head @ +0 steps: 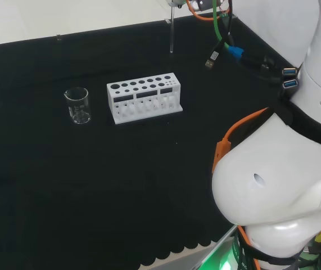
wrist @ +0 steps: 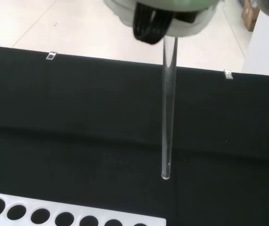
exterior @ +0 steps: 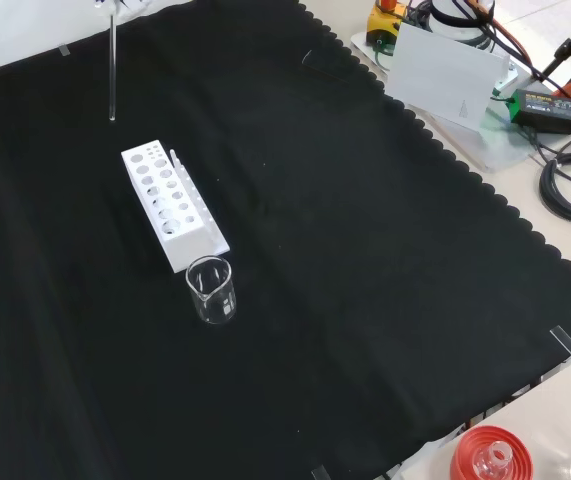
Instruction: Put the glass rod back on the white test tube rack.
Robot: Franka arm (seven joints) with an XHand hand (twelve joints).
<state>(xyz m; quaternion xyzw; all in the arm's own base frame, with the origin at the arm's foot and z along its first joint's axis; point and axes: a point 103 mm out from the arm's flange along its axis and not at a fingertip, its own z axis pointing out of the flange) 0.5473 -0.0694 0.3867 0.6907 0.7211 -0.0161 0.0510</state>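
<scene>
A clear glass rod point(wrist: 168, 108) hangs upright from my hand point(wrist: 158, 16), which is shut on its upper end. In the head view the rod point(head: 171, 31) hangs above the cloth, beyond the right end of the white test tube rack point(head: 143, 97). The front view shows the rod point(exterior: 112, 70) higher than the rack point(exterior: 170, 205), its lower tip clear of the rack's far end. In the wrist view the rack's row of holes point(wrist: 77, 219) lies close to the rod's tip. The rack's holes look empty.
An empty glass beaker point(head: 78, 105) stands left of the rack in the head view, at its near end in the front view point(exterior: 212, 290). Cables point(head: 227, 50) trail at the cloth's far right. A red ribbed ring point(exterior: 490, 455) sits off the cloth's front corner.
</scene>
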